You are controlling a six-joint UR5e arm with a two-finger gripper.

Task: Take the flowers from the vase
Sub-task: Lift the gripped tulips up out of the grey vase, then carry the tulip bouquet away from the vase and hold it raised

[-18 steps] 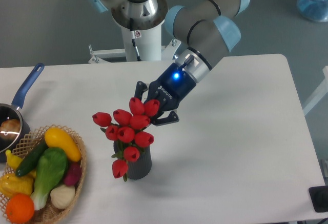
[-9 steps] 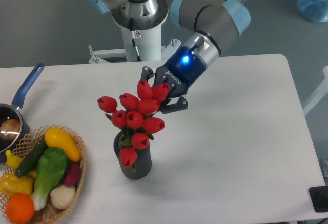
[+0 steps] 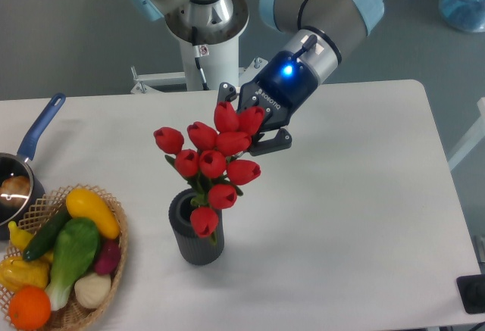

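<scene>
The flowers (image 3: 215, 160), a bunch of red tulips with green stems, hang above the vase (image 3: 195, 229), a small dark grey ribbed cylinder standing on the white table. The lowest buds still overlap the vase's mouth, and the bunch leans up to the right. My gripper (image 3: 250, 123) sits behind the top of the bunch, shut on the flowers; the buds hide most of its fingers, with one dark fingertip (image 3: 277, 141) showing at the right.
A wicker basket (image 3: 106, 285) of vegetables sits at the front left. Behind it is a blue-handled pot (image 3: 23, 166) at the left edge. The arm's base (image 3: 204, 28) stands at the table's back edge.
My gripper has risen up and to the right with the flowers in it. The bunch has lifted mostly out of the vase, whose mouth now shows. The vase has stayed put.
</scene>
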